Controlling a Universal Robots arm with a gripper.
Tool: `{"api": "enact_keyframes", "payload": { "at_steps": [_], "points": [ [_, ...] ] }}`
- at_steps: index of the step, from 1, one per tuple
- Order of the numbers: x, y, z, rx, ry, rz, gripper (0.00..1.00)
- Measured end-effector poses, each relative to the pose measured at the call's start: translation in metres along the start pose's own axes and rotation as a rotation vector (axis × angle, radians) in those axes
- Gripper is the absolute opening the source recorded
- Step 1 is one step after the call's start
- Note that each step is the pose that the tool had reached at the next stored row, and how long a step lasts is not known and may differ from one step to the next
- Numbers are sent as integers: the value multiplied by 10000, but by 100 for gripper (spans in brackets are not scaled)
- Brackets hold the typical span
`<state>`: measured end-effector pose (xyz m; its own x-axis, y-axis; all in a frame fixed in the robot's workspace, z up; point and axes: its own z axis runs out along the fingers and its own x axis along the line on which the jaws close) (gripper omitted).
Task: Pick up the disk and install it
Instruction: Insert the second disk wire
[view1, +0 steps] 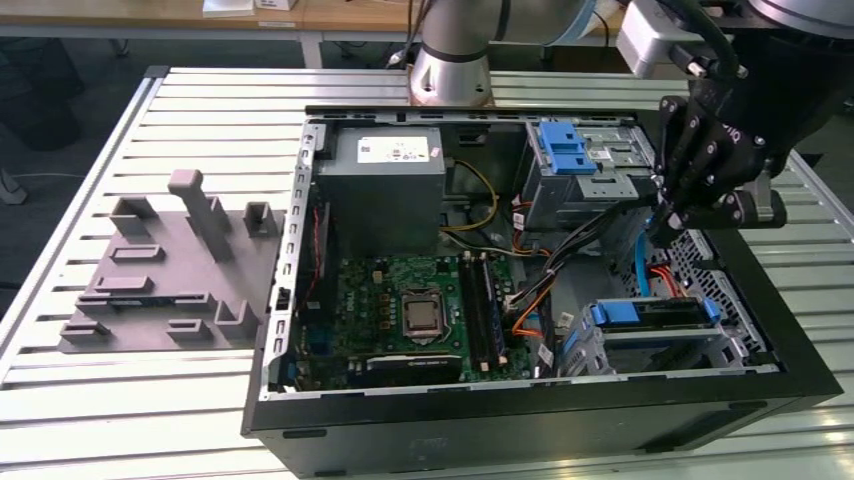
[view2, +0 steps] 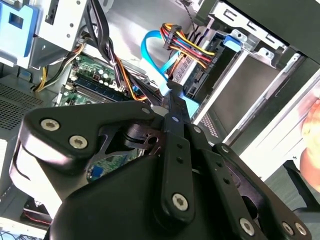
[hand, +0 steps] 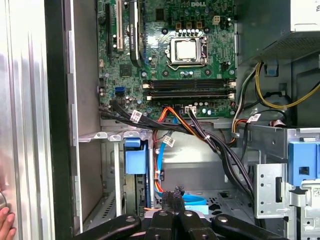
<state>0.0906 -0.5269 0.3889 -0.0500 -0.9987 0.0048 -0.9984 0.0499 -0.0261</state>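
in the exterior view, the arm was seen reaching down from the upper right of that view into the open computer case (view1: 287, 330), which lay on its side on the slatted desk (view1: 160, 390). the black gripper (view1: 663, 222) was held low over the case's far corner on the exterior view's right, beside the metal drive cage (view1: 587, 175) with its blue latch (view1: 566, 148). the disk (view1: 650, 313) was seen seated in the lower bay near the case's front corner, its blue end tab facing up; the gripper was above it and apart from it. a grey power supply (view1: 387, 185) and the green motherboard (view1: 400, 315) lay further towards the exterior view's left, and a grey fixture (view1: 167, 270) stood on the desk outside the case.

in the second wrist view, the gripper (view2: 172, 95) was seen with its fingers drawn together, nothing being held between them. its tips were pointed at a blue ribbon cable (view2: 155, 47) and a bundle of coloured wires (view2: 187, 42), just beside the disk (view2: 202, 85) in its bay.

in the first wrist view, the gripper (hand: 172, 196) was seen clenched and empty, close to the blue cable (hand: 159, 165). the disk (hand: 135, 160), marked by its blue tab, was seated in the bay near the case wall, apart from the gripper. the motherboard (hand: 165, 45) was seen beyond.
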Motion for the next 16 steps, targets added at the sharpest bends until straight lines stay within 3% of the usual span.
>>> {"api": "enact_keyframes", "payload": {
  "at_steps": [5,8,14,16],
  "points": [
    [-46,2,0,2,39,3,11],
    [-70,3,0,4,73,4,24],
    [-97,4,-23,5,110,5,24],
    [-117,6,-24,9,191,3,24]
  ]
}}
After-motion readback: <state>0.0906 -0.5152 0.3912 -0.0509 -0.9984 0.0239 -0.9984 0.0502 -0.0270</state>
